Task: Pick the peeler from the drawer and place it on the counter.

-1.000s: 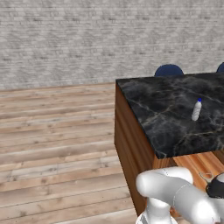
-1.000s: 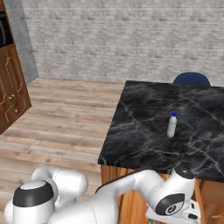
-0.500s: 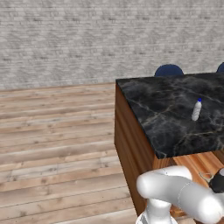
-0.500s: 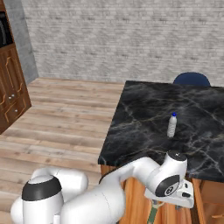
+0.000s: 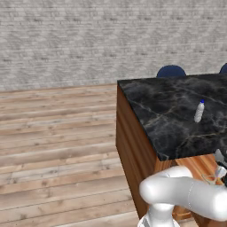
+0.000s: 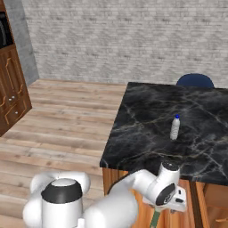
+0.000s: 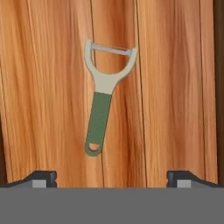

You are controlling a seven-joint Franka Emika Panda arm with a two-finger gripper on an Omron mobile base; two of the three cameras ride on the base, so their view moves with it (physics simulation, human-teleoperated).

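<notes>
Lying flat in the drawer (image 7: 175, 87) — the peeler (image 7: 103, 94) — tool (image 7: 112, 177) spread apart above

Drawer (image 5: 201, 164) mostly behind arm

base views flank counter (image 5: 177, 115); hand view overhead

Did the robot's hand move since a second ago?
Yes. In the right base view the gripper has swung left along the counter's front edge, from just right of below the white bottle to just left of there.
</notes>
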